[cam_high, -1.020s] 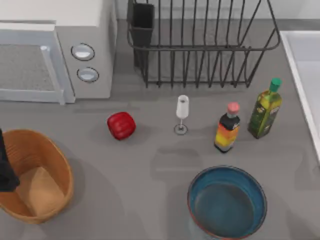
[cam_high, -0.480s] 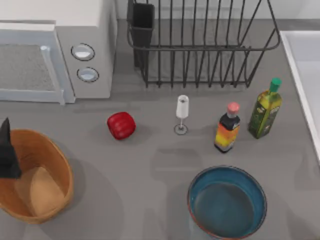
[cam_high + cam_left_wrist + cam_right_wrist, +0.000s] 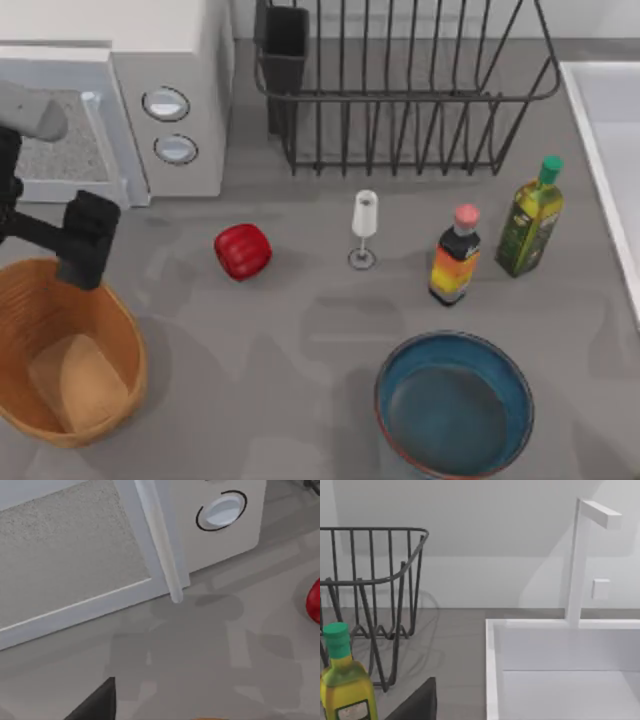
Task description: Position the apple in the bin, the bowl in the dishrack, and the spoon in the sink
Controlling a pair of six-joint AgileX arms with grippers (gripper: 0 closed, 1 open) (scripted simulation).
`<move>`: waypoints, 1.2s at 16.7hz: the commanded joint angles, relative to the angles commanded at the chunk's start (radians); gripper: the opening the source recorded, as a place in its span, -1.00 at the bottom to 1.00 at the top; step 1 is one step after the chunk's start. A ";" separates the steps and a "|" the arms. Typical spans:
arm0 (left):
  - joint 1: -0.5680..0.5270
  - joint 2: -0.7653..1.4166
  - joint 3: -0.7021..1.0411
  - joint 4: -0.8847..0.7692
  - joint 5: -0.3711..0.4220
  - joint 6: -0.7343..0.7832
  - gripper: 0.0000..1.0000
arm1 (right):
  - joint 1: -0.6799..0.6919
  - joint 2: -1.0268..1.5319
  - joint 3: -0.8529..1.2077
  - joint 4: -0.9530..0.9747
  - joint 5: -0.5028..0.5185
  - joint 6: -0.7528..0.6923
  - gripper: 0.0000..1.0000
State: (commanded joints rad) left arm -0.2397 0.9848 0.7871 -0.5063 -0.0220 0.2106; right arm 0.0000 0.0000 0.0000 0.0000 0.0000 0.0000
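Here the left gripper (image 3: 85,245) hangs over the bin (image 3: 120,330) rim.

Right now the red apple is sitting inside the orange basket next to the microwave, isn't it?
Not quite. The apple is not inside the basket; it sits on the bare grey table, apart from the basket and toward the wine glass. The basket does stand next to the microwave, and it holds nothing. The top view shows this.

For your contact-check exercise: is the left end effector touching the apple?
Apart. The top view shows bare table between the left end effector and the apple.
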 joint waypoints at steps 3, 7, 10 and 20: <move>-0.068 0.279 0.224 -0.144 -0.008 0.058 1.00 | 0.000 0.000 0.000 0.000 0.000 0.000 1.00; -0.156 0.623 0.501 -0.322 -0.013 0.133 1.00 | 0.000 0.000 0.000 0.000 0.000 0.000 1.00; -0.207 0.846 0.678 -0.436 -0.019 0.179 1.00 | 0.000 0.000 0.000 0.000 0.000 0.000 1.00; -0.264 1.155 0.933 -0.588 -0.035 0.245 1.00 | 0.000 0.000 0.000 0.000 0.000 0.000 1.00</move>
State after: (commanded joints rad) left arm -0.5035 2.1400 1.7198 -1.0940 -0.0566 0.4551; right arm 0.0000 0.0000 0.0000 0.0000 0.0000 0.0000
